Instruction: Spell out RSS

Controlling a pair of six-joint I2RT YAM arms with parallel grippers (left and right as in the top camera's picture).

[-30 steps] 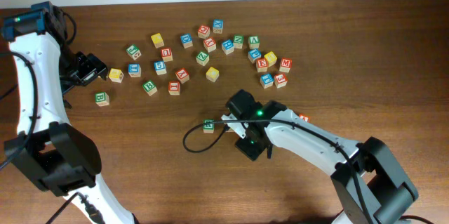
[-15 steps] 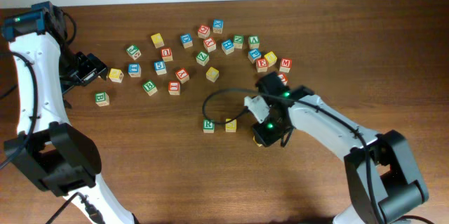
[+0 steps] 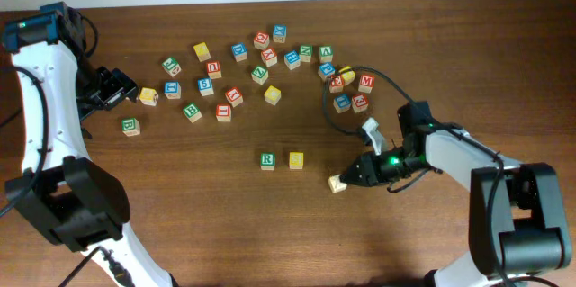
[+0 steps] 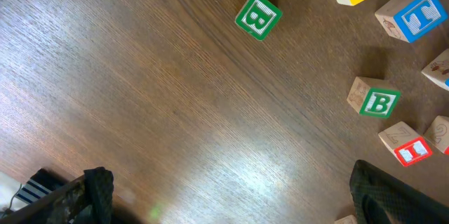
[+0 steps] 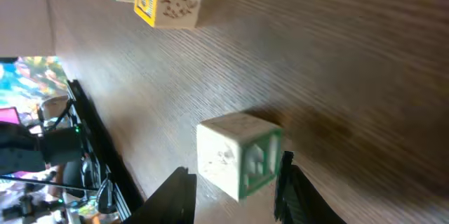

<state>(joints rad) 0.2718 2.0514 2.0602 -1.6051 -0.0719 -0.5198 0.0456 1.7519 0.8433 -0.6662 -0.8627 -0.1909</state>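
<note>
Right end effector (image 5: 235, 173): fingers slightly open, narrower than the letter block (image 5: 238, 155) lying just beyond their tips on the desk (image 5: 337, 55); no pinch evident. Block is near the yellow S block (image 3: 296, 159), out of line with it. Handling is judged light, rigid and smooth-faced; grip two flat opposite sides. Left end effector (image 4: 230, 182): spread, empty.

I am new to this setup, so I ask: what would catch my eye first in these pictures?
Mid-table, a green R block and a yellow S block sit side by side. Just right of them, the right gripper has its fingertips just short of a pale block. Many more blocks lie scattered farther back.
</note>
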